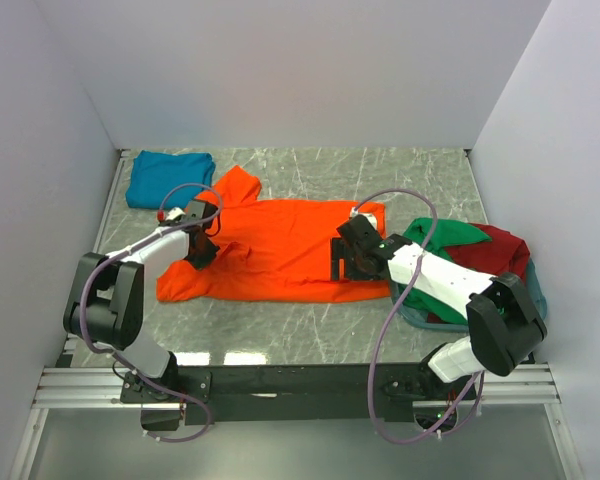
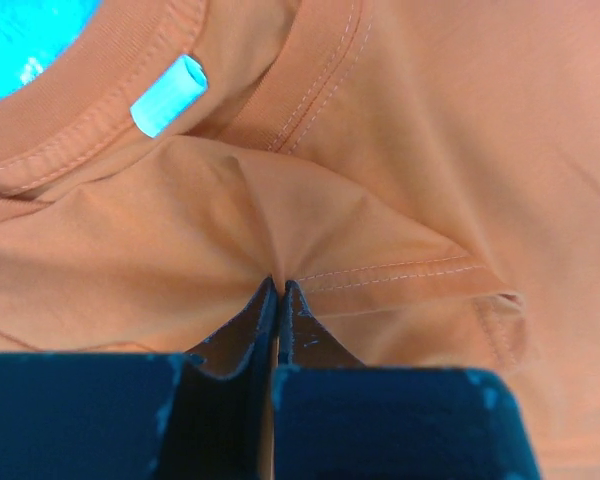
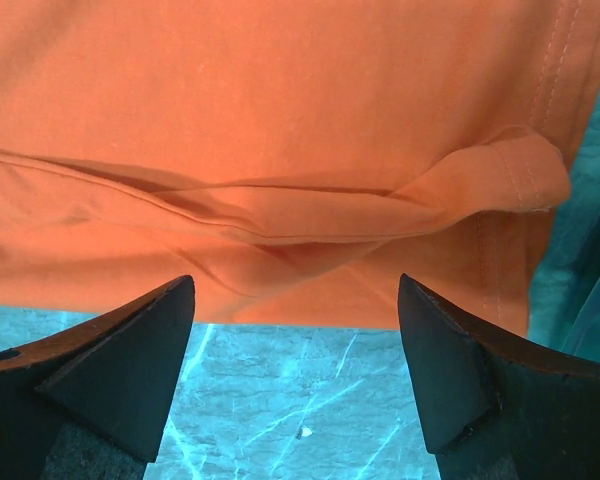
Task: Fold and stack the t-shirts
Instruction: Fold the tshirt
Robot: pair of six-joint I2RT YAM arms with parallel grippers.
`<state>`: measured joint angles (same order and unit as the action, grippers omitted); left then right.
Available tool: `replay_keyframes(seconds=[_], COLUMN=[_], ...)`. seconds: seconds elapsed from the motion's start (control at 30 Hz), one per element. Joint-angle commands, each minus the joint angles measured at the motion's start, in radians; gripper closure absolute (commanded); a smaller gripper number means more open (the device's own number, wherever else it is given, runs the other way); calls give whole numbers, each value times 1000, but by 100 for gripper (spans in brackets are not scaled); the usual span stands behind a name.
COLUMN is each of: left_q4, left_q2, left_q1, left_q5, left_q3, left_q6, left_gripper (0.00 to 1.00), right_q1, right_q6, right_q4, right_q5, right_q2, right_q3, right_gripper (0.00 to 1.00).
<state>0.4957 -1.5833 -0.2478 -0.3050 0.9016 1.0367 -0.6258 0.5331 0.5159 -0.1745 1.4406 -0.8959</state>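
Note:
An orange t-shirt lies spread flat across the middle of the table, collar end to the left. My left gripper is shut on a pinch of its cloth just below the collar; the fabric puckers at the fingertips. Over the shirt's right end, my right gripper stands open. Its fingers hover over the cloth just inside the wrinkled orange edge, holding nothing. A folded teal t-shirt sits at the back left. A green t-shirt and a dark red one lie heaped at the right.
A grey-blue basket at the right edge holds the green and red shirts, under my right arm. White walls close in the marble table on the left, back and right. The arm bases sit on a rail at the near edge.

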Motion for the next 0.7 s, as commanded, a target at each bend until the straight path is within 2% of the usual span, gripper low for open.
replay_keyframes(seconds=[0.0,0.13,0.2,0.4,0.6,0.67], left_q4=[30,53,61,69,43,40], left_q2=[5,-4,-14,-49,-76,-76], left_q1=[12,28,36,41,42,42], left_q5=[-39,-40,-36,-10,17,17], left_q3=[69,106,117,132,132,137], left_q6=[-4,-18,-30,-53,-56,-50], left_gripper=[96,90,82,71,71,75], right_q1=[-3,-3,-3,-3,-3,-3], right_q6=[-4,-10,-15,-21,-15,-13], right_q4=[-10,-5,-2,4,1,3], right_q5=[-25,-34,-37,-46,-48,-46], right_q2=[-26,-17,-13,0,6,9], right_q3=[-8,-18,-20,-32,-26,-26], right_gripper=[12,12,12,12,12,12])
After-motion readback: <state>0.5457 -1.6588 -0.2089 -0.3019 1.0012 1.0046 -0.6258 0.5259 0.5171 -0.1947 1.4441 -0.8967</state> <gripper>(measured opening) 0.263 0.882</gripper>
